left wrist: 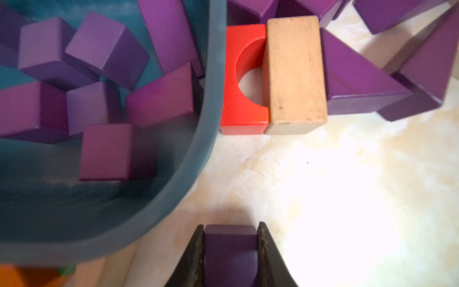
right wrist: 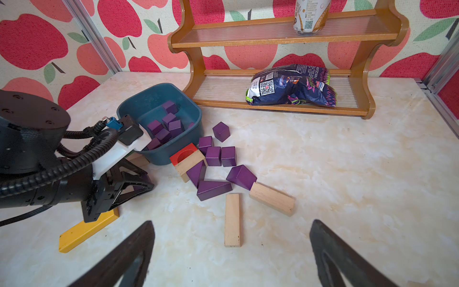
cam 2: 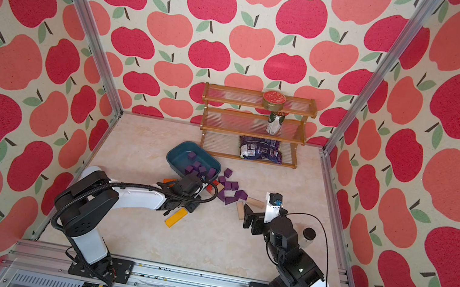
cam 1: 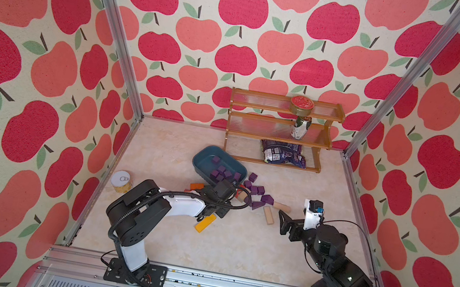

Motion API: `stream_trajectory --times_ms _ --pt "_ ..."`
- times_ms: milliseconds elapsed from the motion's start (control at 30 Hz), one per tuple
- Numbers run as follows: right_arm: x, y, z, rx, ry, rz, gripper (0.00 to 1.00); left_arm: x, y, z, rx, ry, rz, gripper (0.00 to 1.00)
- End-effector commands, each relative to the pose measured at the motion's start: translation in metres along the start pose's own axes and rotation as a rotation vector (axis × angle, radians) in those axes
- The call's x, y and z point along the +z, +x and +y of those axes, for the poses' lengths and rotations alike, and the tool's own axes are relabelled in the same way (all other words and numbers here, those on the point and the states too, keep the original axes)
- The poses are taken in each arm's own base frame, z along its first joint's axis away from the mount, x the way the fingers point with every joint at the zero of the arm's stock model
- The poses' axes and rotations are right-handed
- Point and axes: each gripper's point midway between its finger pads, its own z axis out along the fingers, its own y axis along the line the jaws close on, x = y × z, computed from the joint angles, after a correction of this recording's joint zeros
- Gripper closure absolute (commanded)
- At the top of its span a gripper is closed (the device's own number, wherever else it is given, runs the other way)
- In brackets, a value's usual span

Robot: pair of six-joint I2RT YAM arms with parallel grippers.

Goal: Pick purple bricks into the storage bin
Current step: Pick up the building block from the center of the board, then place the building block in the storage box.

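The teal storage bin (cam 1: 205, 151) (cam 2: 180, 145) sits mid-table and holds several purple bricks (cam 1: 222, 173) (right wrist: 171, 124). More purple bricks (cam 1: 258, 191) (right wrist: 216, 155), cubes and wedges, lie loose on the table just right of it. My left gripper (left wrist: 231, 227) is shut on one purple brick (left wrist: 231, 251), low beside the bin's near corner rim (left wrist: 213, 99); in the right wrist view its fingers (right wrist: 146, 186) point toward the loose pile. My right gripper (right wrist: 232, 222) (cam 1: 285, 221) hovers wide open and empty, on the near right side of the pile.
A red arch block (left wrist: 242, 79) and a tan block (left wrist: 295, 74) lie against the bin. Two tan planks (right wrist: 233, 220) (right wrist: 272, 198) lie before my right gripper. A yellow plank (cam 1: 205, 223) lies under my left wrist. A wooden rack (cam 1: 282, 128) stands behind, a can (cam 1: 122, 181) at left.
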Motion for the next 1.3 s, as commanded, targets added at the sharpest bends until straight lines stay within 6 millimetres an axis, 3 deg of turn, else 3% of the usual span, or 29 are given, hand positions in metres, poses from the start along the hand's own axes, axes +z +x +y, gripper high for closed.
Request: stream_trajectory --times_ms 0,367,700,967,1267 --pt "0.0 0.007 -0.007 0.016 0.028 0.012 0.01 -0.022 -0.008 0.007 -0.008 -0.023 -0.032 0.73" --pt "0.001 0.006 -0.006 0.027 0.023 0.006 0.01 -0.075 -0.053 0.023 -0.03 -0.021 -0.16 0.71" --pt "0.002 0.003 -0.004 0.015 0.018 -0.001 0.01 -0.087 -0.094 0.083 -0.142 -0.065 -0.23 0.7" --pt "0.001 0.002 -0.004 0.014 0.015 -0.006 0.01 -0.056 -0.12 0.13 -0.188 -0.131 -0.221 0.69" --pt "-0.001 0.004 -0.007 0.005 0.024 -0.005 0.01 -0.006 -0.119 0.172 -0.215 -0.165 -0.158 0.68"
